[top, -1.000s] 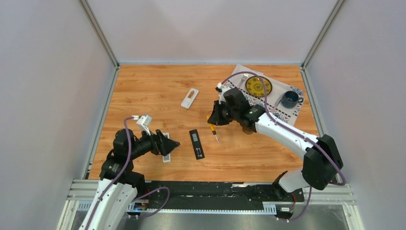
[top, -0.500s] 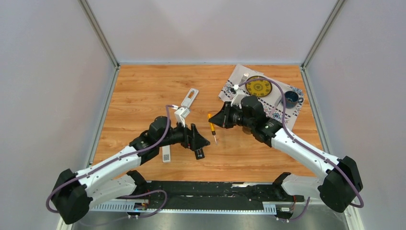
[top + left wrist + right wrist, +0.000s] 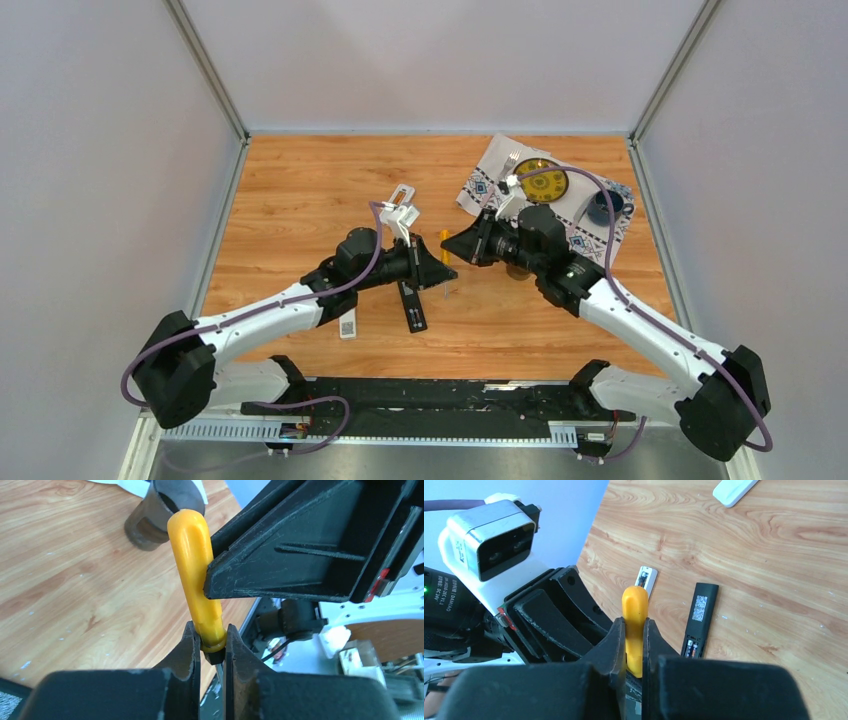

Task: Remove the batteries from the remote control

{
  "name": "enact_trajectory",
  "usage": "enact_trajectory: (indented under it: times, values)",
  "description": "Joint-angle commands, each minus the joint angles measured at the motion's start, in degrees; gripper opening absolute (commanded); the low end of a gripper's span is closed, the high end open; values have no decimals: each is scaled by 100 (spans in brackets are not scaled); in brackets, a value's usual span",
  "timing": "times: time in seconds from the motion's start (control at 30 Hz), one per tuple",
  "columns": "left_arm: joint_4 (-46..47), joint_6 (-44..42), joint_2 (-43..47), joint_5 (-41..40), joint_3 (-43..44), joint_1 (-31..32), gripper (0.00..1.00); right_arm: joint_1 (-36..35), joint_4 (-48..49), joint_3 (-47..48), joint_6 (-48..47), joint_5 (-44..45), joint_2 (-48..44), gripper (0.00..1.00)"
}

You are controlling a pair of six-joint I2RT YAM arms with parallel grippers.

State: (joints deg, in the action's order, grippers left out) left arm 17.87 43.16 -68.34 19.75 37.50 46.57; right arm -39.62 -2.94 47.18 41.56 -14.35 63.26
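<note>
The black remote control (image 3: pixel 411 306) lies flat near the table's middle, its compartment open. In the right wrist view the remote control (image 3: pixel 700 611) shows two batteries (image 3: pixel 691 649) inside, one dark and one orange. A yellow-handled screwdriver (image 3: pixel 444 238) hangs above the table between both arms. My right gripper (image 3: pixel 635 626) is shut on the screwdriver (image 3: pixel 634 605) at its handle. My left gripper (image 3: pixel 210 631) is shut on the screwdriver (image 3: pixel 193 555) at the handle's lower end, by the black collar. The two grippers almost touch.
A small white remote lies left of the black one. A white remote (image 3: pixel 397 203) lies further back. A patterned mat (image 3: pixel 590 235) at the back right holds a yellow plate (image 3: pixel 541 182) and a blue cup (image 3: pixel 606 205). A brown cylinder (image 3: pixel 150 520) stands under the right arm.
My left arm swung from the table's left side to the centre and its jaws closed on the screwdriver. My right arm lifted the screwdriver slightly and turned toward the left arm.
</note>
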Motion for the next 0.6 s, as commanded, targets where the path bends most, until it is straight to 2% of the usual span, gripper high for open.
enact_trajectory:
  times: [0.0, 0.07, 0.17, 0.2, 0.27, 0.3, 0.33, 0.37, 0.57]
  values:
    - [155, -62, -39, -138, 197, 28, 0, 6, 56, 28, 36, 327, -350, 0]
    - [208, -35, -13, -103, 170, 28, 0, 6, 4, 46, -16, 336, -403, 0]
    - [121, -70, 188, -120, 118, 28, 0, 15, -75, 116, -235, 301, -473, 30]
    - [60, -114, 285, -155, 74, 28, 0, 15, -197, 177, -314, 319, -499, 48]
    - [-134, -167, 556, -234, 39, 28, 0, 24, -312, 239, -534, 362, -631, 61]
    - [-187, -211, 663, -235, 4, 28, 0, 41, -382, 257, -605, 328, -683, 76]
    - [-344, -246, 751, -226, -14, 28, 0, 59, -391, 257, -684, 267, -788, 84]
    - [-432, -281, 952, -200, -14, 28, 0, 68, -392, 265, -806, 127, -842, 99]
    - [-1215, -676, 1708, 222, 30, 28, 0, 226, -304, 336, -1238, -768, -1000, 100]
